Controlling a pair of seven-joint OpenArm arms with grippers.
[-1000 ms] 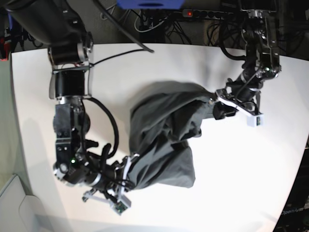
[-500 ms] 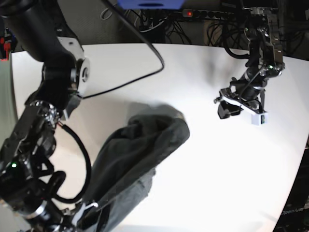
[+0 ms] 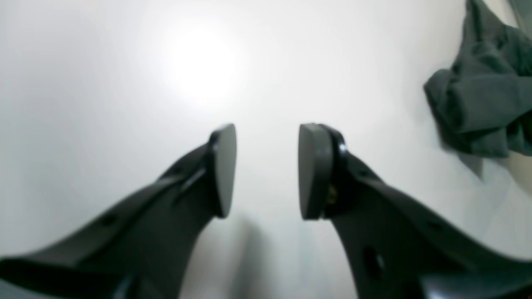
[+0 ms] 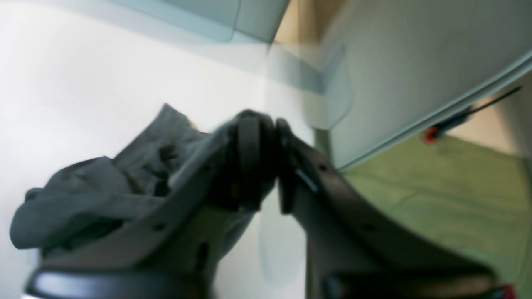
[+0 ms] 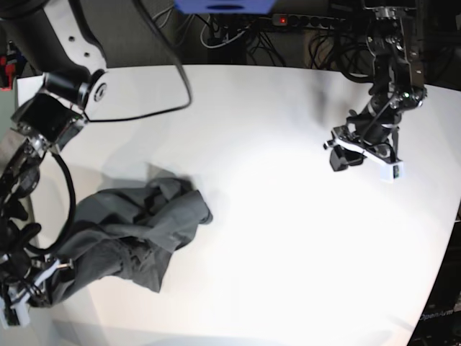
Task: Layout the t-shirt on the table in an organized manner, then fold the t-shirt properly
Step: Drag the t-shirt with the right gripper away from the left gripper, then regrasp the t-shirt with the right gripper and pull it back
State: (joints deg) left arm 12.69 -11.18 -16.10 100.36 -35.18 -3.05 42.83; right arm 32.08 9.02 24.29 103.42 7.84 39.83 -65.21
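The left tool hangs spread over bare bench; at eight o'clock the right tool pinches the crumpled t-shirt

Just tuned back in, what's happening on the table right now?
The t-shirt lies in a crumpled heap near one corner of the table, nowhere near laid out. The right gripper is at the heap's edge, and dark cloth bunches around one of its fingers; its jaws look nearly together, though blur hides whether they grip the cloth. The left gripper hangs open and empty over bare table, well clear of the shirt. Spreading and folding are not yet done.
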